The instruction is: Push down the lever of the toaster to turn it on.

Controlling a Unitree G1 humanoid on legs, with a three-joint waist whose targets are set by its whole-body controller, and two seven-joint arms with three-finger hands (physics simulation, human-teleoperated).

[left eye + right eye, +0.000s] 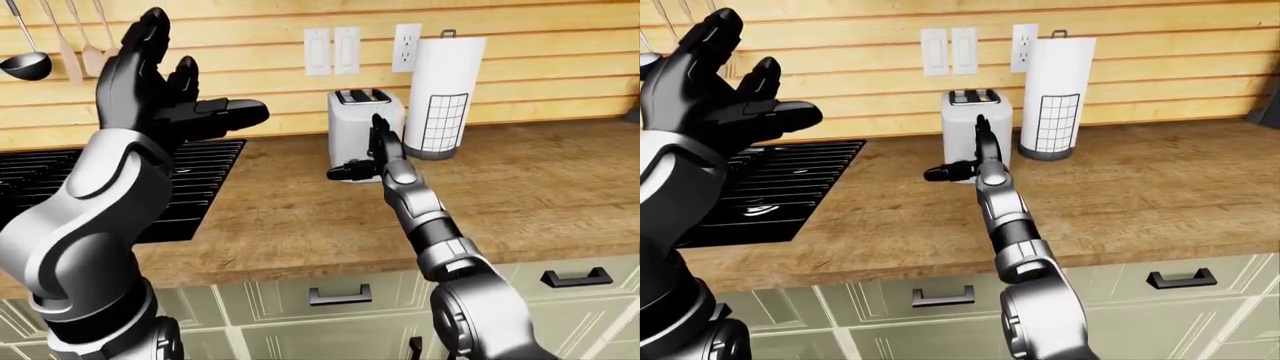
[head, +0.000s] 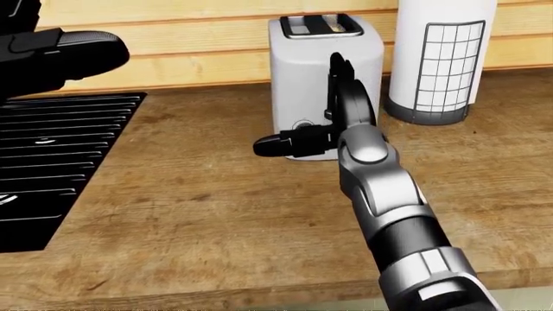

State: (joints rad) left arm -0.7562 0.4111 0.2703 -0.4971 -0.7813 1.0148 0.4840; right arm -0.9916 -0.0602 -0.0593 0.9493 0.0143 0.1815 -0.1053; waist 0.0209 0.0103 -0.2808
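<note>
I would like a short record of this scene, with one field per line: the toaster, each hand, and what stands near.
toaster: white toaster, upright on the wooden counter, slots on top
right hand: right hand flat against the toaster's near face, fingers up, thumb out to view left
left hand: left hand raised, open, empty
neighbour: paper towel roll at view right
stove: black cooktop at view left

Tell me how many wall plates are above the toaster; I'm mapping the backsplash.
3. Two switch plates sit side by side above the toaster; one outlet plate is beside the paper towel roll. Others may lie outside view.
</note>
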